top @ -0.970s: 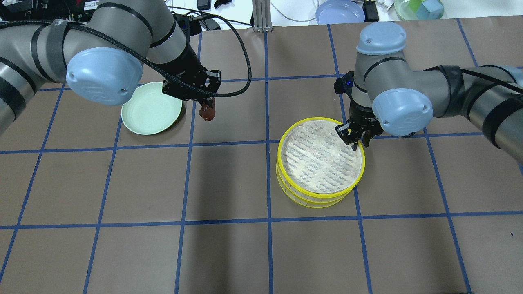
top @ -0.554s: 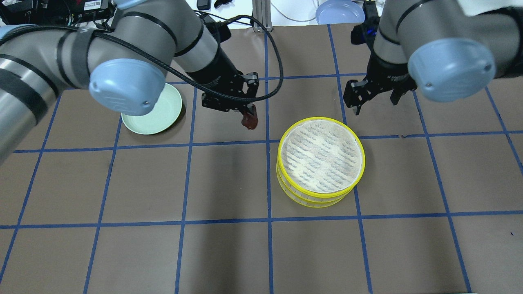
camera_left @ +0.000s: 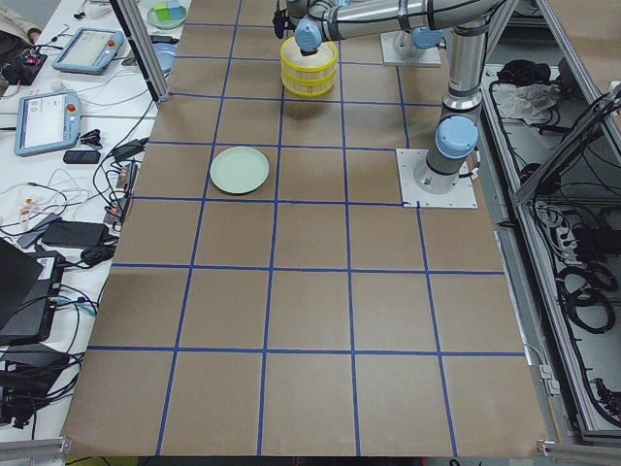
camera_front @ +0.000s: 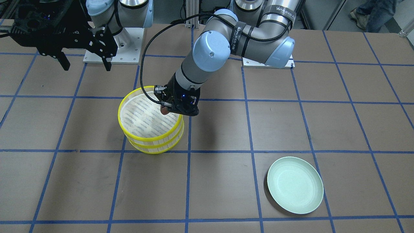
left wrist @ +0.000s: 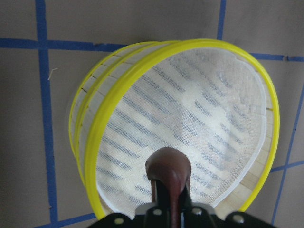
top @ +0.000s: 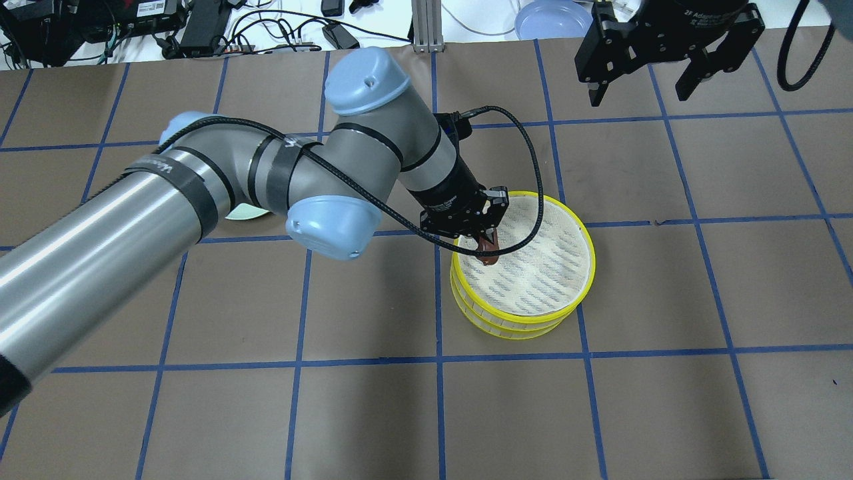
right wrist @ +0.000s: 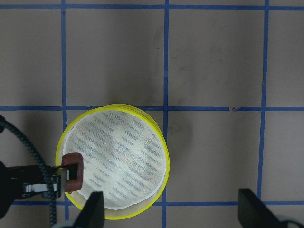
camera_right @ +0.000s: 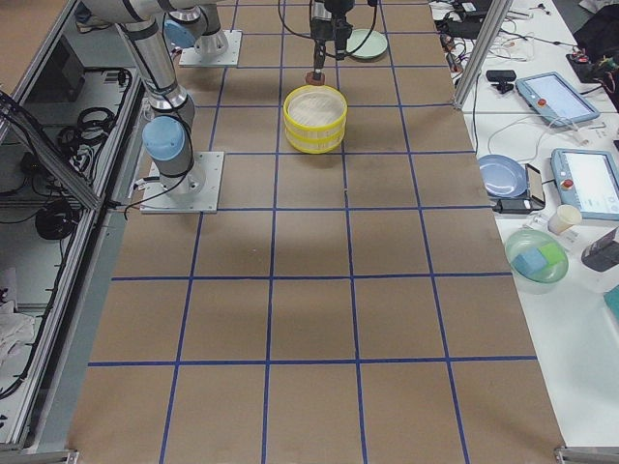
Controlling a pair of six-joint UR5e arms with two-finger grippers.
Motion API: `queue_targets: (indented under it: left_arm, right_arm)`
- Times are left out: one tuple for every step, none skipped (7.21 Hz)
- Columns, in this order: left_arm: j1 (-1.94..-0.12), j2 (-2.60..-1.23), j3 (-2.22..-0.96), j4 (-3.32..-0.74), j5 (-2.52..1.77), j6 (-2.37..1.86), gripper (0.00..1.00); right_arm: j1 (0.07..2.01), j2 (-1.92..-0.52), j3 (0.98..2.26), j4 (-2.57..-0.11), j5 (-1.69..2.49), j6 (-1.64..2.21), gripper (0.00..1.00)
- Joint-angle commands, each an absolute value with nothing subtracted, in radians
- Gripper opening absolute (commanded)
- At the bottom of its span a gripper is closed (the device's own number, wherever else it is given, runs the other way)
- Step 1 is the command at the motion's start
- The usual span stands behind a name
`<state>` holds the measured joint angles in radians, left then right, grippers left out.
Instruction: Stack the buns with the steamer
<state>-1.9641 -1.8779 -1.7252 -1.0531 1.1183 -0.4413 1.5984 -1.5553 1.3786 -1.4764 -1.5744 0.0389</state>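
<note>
The left gripper holds the dark reddish-brown bun in its jaws, above the left side of the steamer, whose two trays stand stacked a little right of the middle of the table. Placing this bun looks like the step in hand. Next it wants lowering onto the white liner, then releasing. The right gripper hovers near the far edge, jaws wide and empty.

Gridded in blue tape across brown tabletop; flanked on one side by a white bench strewn with cables, tablets, bowls.
</note>
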Motion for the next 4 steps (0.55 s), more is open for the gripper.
queue_targets:
  left_arm:
    - [-1.990,-1.919,-1.732,-1.003,1.114,-0.489,0.67]
    - [-1.990,-1.916,-1.724,-1.000,1.114,-0.491,0.89]
    - [-1.990,-1.904,-1.723,-1.002,1.130,-0.492,0.99]
    - [-1.990,-1.898,-1.723,-1.002,1.162,-0.494,1.00]
  right_arm:
    - [1.595,-1.558,1.376,-1.468,-1.572,0.104,1.00]
    - [1.597,-1.559,1.377,-1.467,-1.572,0.104,1.00]
    - [1.595,-1.559,1.388,-1.465,-1.578,0.101,1.00]
    - [1.597,-1.559,1.397,-1.466,-1.574,0.100,1.00]
